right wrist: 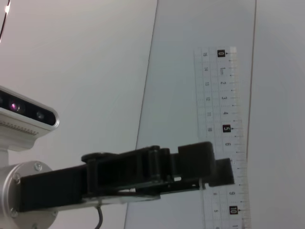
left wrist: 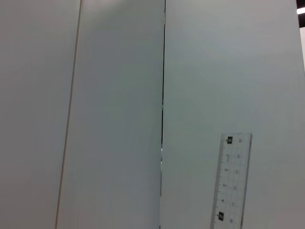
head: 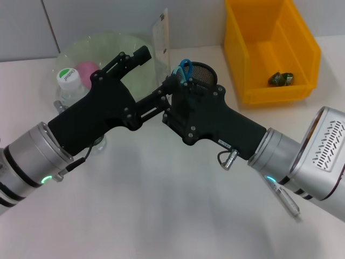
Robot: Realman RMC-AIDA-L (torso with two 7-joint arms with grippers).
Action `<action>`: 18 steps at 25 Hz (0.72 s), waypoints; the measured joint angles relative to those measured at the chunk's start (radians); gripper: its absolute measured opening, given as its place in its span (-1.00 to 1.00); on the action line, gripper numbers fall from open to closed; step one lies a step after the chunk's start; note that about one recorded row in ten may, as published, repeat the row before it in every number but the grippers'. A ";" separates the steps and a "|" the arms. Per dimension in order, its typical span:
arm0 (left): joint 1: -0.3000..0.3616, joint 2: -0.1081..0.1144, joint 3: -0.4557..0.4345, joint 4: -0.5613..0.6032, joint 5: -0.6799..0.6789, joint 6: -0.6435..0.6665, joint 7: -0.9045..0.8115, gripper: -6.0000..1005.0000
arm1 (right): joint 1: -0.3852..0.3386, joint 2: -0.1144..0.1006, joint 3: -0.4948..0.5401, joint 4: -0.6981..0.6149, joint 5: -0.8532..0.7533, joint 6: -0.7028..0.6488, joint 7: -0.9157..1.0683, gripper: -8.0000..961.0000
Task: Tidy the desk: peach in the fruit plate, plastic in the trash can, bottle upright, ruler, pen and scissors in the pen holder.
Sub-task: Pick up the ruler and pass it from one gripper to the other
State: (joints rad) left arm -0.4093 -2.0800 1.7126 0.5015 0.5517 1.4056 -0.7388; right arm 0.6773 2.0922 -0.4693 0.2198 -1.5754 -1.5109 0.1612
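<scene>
The clear ruler stands upright in the air, left of the black mesh pen holder. My left gripper is open, one finger on each side of the ruler's middle. My right gripper meets it lower down from the right; its hold is hidden. The right wrist view shows the ruler with a left finger across it. Blue scissors sit in the holder. The peach lies in the green plate, the bottle is upright, and the pen lies under my right arm.
A yellow bin at the back right holds dark crumpled plastic. The left wrist view shows only the ruler against a pale wall. Both arms cross the middle of the white table.
</scene>
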 joint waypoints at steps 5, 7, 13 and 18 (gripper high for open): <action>-0.003 0.000 0.029 0.001 -0.024 -0.019 0.010 0.56 | 0.004 0.000 0.000 0.008 0.000 0.002 -0.007 -0.17; -0.004 0.000 0.054 0.002 -0.059 -0.027 0.031 0.56 | 0.005 0.000 0.000 0.013 0.000 0.002 -0.011 -0.17; 0.000 0.000 0.081 0.002 -0.092 -0.034 0.054 0.56 | 0.006 0.000 0.000 0.021 0.000 0.003 -0.012 -0.17; 0.001 0.000 0.083 0.002 -0.093 -0.047 0.067 0.54 | 0.007 0.000 0.007 0.036 0.000 0.003 -0.037 -0.17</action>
State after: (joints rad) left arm -0.4080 -2.0800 1.7956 0.5032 0.4586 1.3585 -0.6714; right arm 0.6845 2.0922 -0.4626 0.2554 -1.5753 -1.5077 0.1242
